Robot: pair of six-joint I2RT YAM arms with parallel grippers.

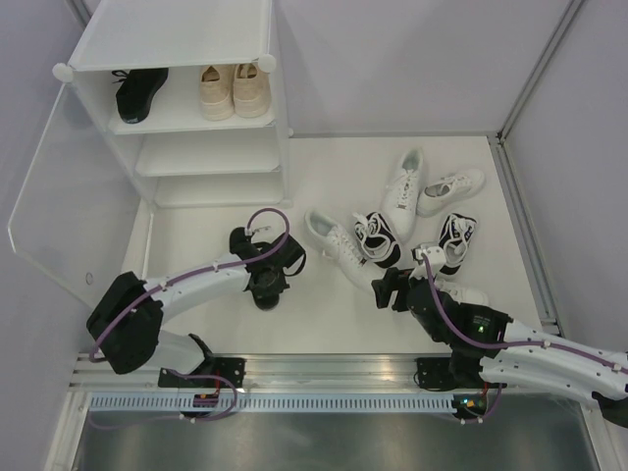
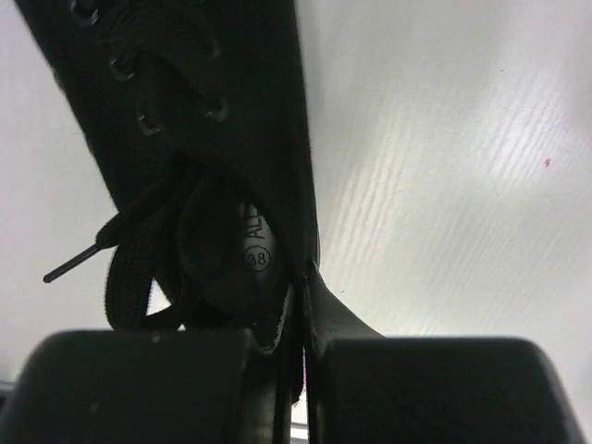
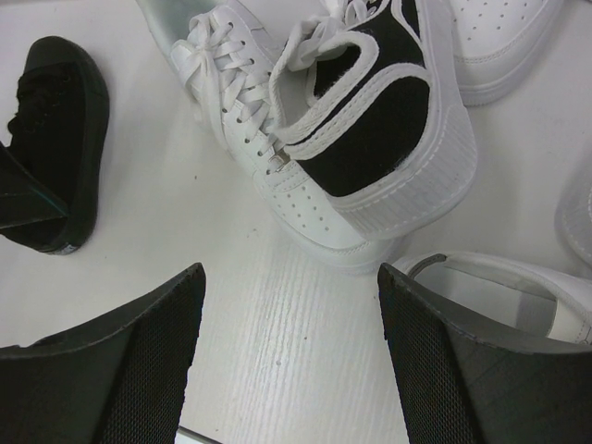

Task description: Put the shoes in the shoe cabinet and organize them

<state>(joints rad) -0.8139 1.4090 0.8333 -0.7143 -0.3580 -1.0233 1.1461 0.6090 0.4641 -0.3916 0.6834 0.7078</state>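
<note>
My left gripper point(image 1: 265, 263) is shut on the collar of an all-black sneaker point(image 1: 267, 294) on the table in front of the shoe cabinet point(image 1: 177, 39). The left wrist view shows the jaws point(image 2: 301, 310) pinching the shoe's edge point(image 2: 213, 139). The cabinet's top tier holds the other black sneaker point(image 1: 137, 93) and the beige pair point(image 1: 234, 90). My right gripper point(image 1: 392, 290) is open and empty point(image 3: 291, 314), just short of a black-and-white sneaker point(image 3: 379, 129) lying on a white one point(image 3: 245, 102).
The frosted door point(image 1: 59, 196) stands open to the left. The two lower tiers point(image 1: 211, 157) show no shoes. Two white sneakers point(image 1: 402, 191) and a second black-and-white one point(image 1: 453, 240) lie at the right, and another white one point(image 3: 499, 296) lies by my right finger.
</note>
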